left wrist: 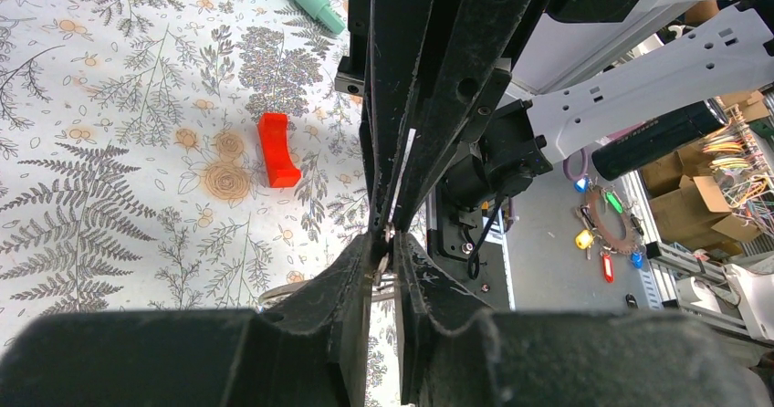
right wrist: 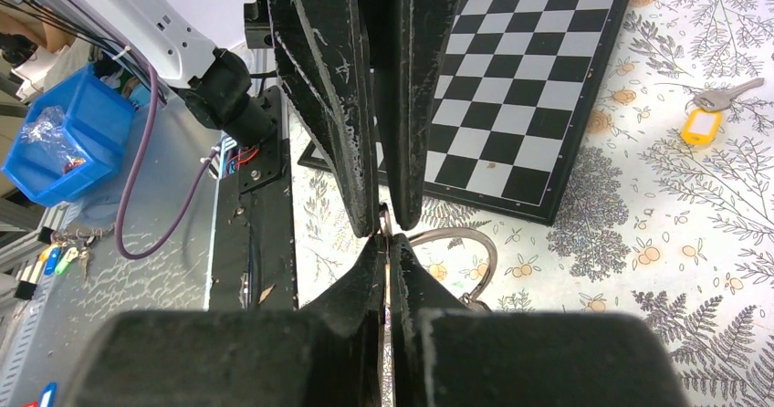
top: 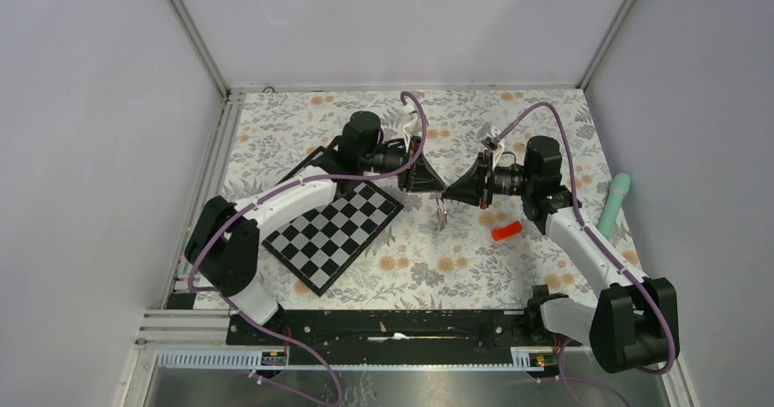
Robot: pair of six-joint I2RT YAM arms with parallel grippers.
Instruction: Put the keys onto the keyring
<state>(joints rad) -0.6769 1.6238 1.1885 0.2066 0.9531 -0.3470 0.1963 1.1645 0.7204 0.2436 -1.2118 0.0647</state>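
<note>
My two grippers meet tip to tip above the floral cloth. My left gripper (top: 436, 188) (left wrist: 388, 254) is slightly open around the thin silver keyring (left wrist: 278, 291). The ring's arc sticks out beside its fingers and also shows in the right wrist view (right wrist: 484, 247). It hangs below the tips in the top view (top: 441, 213). My right gripper (top: 454, 193) (right wrist: 385, 241) is shut on the same keyring. The key with the yellow head (right wrist: 705, 122) lies on the cloth.
A chessboard (top: 336, 229) lies to the left under my left arm. A red block (top: 507, 232) lies on the cloth near my right arm. A mint green cylinder (top: 615, 202) lies at the right edge. Grey walls close in three sides.
</note>
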